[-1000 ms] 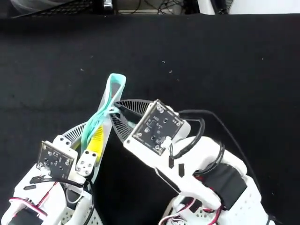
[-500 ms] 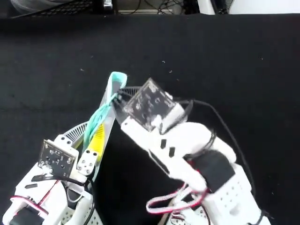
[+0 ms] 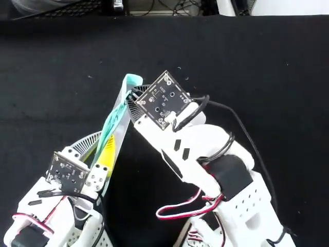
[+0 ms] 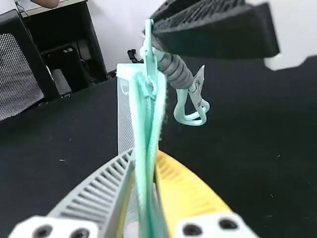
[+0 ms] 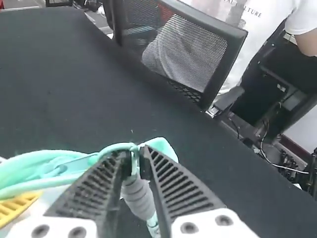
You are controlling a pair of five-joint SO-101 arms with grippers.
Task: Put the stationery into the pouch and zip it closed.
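Black table below, with the pouch held over it at both ends.
The near end of the pouch is pinched tight by the left gripper, and the zip pull at the far end is squeezed by the right gripper; if the pull is tugged too hard or sideways, it could be lost from the jaws, or the pouch could be yanked free and dropped.
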